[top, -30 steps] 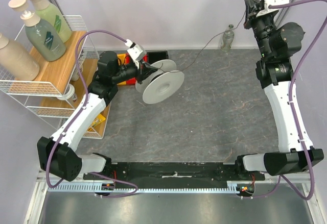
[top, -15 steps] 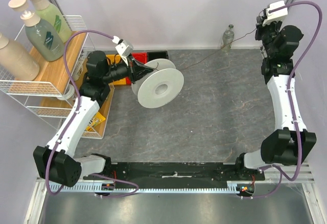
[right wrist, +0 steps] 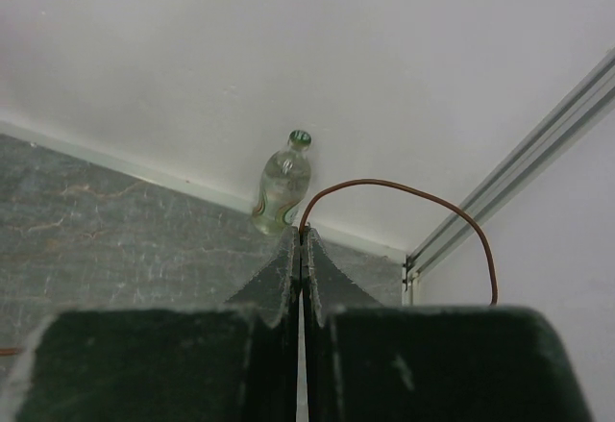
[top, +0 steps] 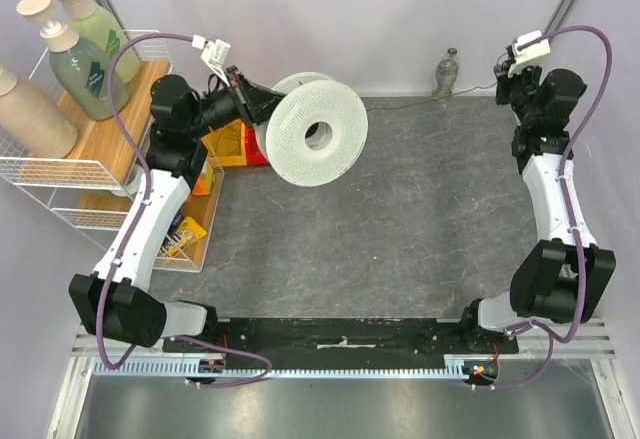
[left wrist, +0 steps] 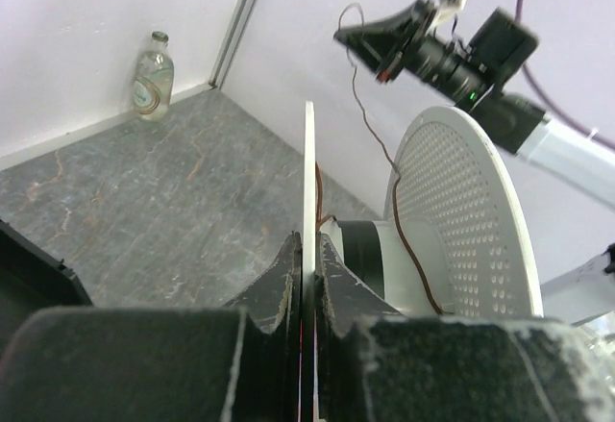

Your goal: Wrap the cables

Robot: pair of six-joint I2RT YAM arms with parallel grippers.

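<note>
My left gripper [top: 262,109] is shut on the near flange [left wrist: 309,167] of a white round spool [top: 315,137] and holds it in the air at the back left, its face tilted up. The perforated far flange [left wrist: 471,220] and the hub [left wrist: 384,259] show in the left wrist view. The cable, a very thin dark wire [left wrist: 370,124], runs from the hub up to my right gripper [left wrist: 370,45]. My right gripper [right wrist: 302,234] is shut on the wire [right wrist: 404,187], which arcs out of the fingertips. It is raised at the back right corner [top: 500,71].
A white wire rack [top: 60,174] with pump bottles [top: 85,69] stands at the left. A red and yellow box [top: 235,144] lies behind the spool. A small glass bottle [top: 447,72] stands against the back wall, also in the right wrist view [right wrist: 283,182].
My left arm has lifted the spool up and back and turned its face toward the top camera. My right gripper has come down a little at the back right, still pinching the wire.
</note>
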